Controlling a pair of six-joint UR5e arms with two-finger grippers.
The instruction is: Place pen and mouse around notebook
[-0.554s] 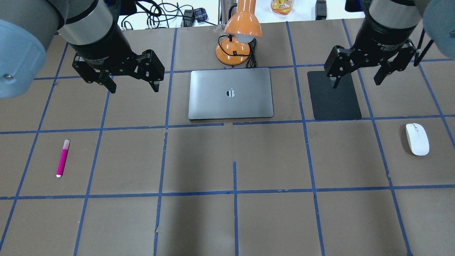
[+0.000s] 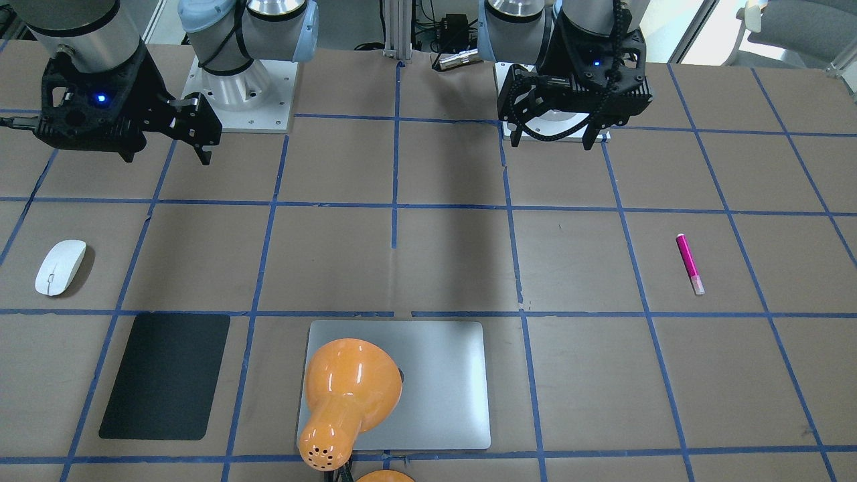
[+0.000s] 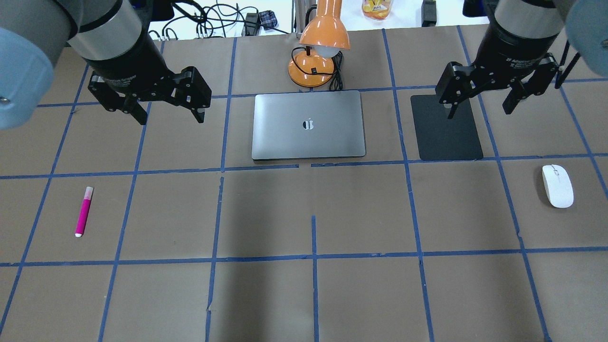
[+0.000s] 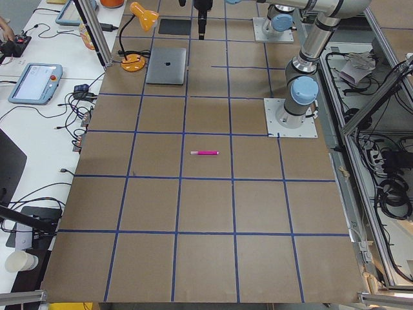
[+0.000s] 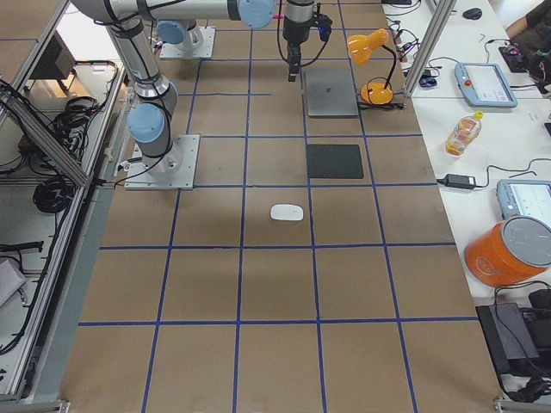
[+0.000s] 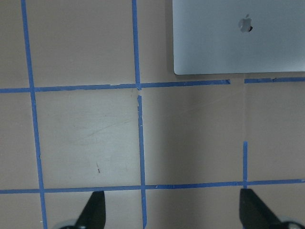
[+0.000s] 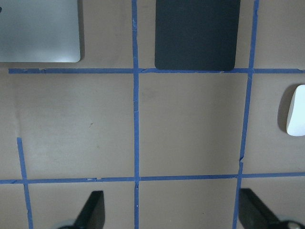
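**Opening layout; nothing is being grasped yet.** The left gripper (image 3: 171, 118) is hovering above the surface (image 3: 313, 294) just left of the notebook (image 3: 308, 125). Its jaws are standing wide apart and holding nothing. The right gripper (image 3: 479, 111) is hovering over bare table, nearer the robot than the black pad (image 3: 446, 127), its jaws likewise released and empty.

The pen (image 3: 83, 212) is lying flat on the robot's left, well apart from the notebook and nearer the robot than it. Its pale cap end is pointing away from the robot. The mouse (image 3: 557, 185) is resting on the robot's right, also well apart from the notebook and just past the pad's near right corner. Each item is sitting on the side of its nearer arm, so each arm is probably being readied to fetch its own.

**Obstructions.** The orange lamp (image 3: 317, 52) is standing just beyond the notebook's far edge with its cord trailing beside the base, so that side is likely unsuitable for placing. The black pad is occupying the ground beside the notebook's right edge, leaving only a narrow strip between them. The notebook's left flank and near edge appear the likelier landing spots.
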